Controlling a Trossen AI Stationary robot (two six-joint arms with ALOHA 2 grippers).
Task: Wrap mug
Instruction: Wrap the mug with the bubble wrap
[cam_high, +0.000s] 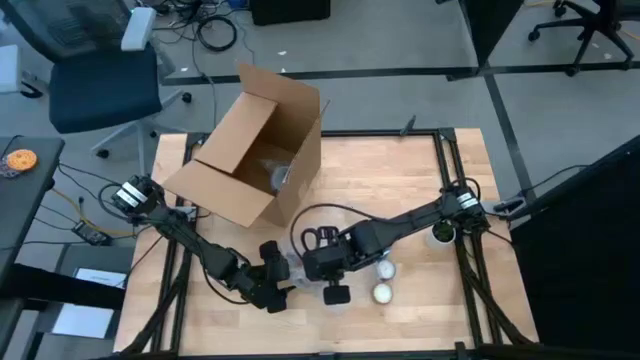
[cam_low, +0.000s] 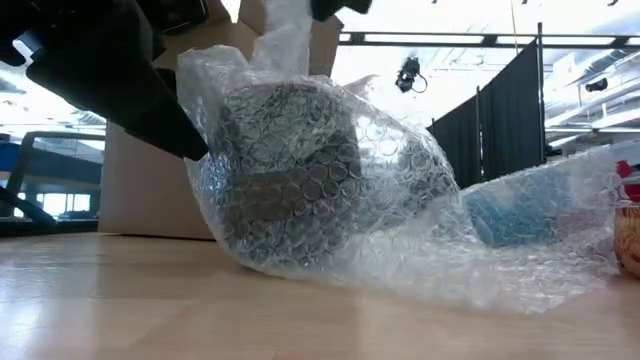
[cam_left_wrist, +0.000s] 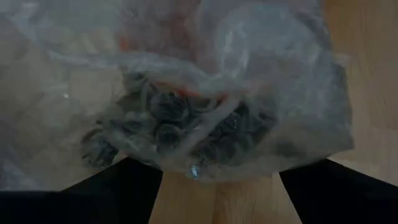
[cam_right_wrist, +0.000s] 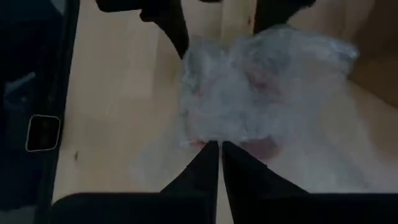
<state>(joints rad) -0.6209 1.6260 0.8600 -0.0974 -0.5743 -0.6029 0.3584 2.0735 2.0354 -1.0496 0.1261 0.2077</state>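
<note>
Mug (cam_low: 285, 170) lies sideways in bubble wrap (cam_low: 400, 230); your right gripper (cam_right_wrist: 220, 146) pinches the wrap nearly shut, left gripper (cam_left_wrist: 217, 177) spread wide against it.

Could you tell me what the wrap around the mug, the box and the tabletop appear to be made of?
The wrap looks like clear plastic bubble wrap: rows of small round air cells and glossy creases. The box looks like plain brown corrugated cardboard, matte, with folded flaps. The tabletop looks like pale wood with visible plank lines and a smooth, slightly shiny finish.
</note>
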